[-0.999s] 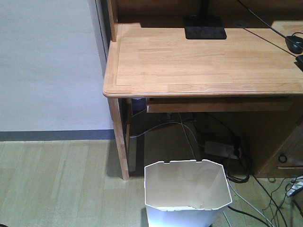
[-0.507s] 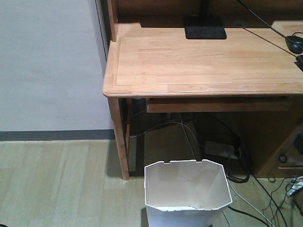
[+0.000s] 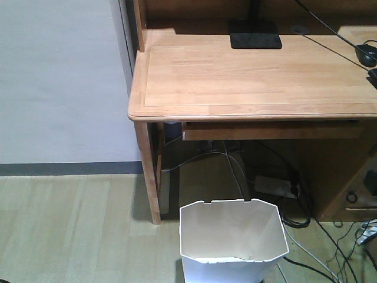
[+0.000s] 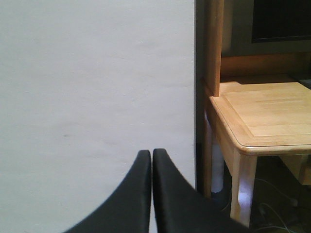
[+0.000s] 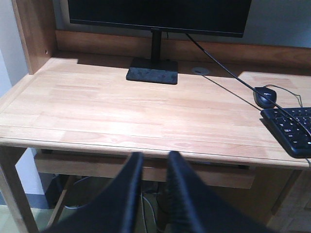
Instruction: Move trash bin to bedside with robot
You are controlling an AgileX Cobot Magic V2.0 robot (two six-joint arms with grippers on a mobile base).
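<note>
As before, trash bin point(image 3: 231, 237) near desk point(image 3: 253, 76).

Pale plank floor point(image 3: 70, 224) carries white trash bin point(image 3: 232, 236), desk leg point(image 3: 150, 177), power strip point(image 3: 274, 186), loose cables point(image 3: 321, 247).

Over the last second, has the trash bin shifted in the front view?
No. The trash bin stands just right of the desk leg, with the same gap as before.
</note>
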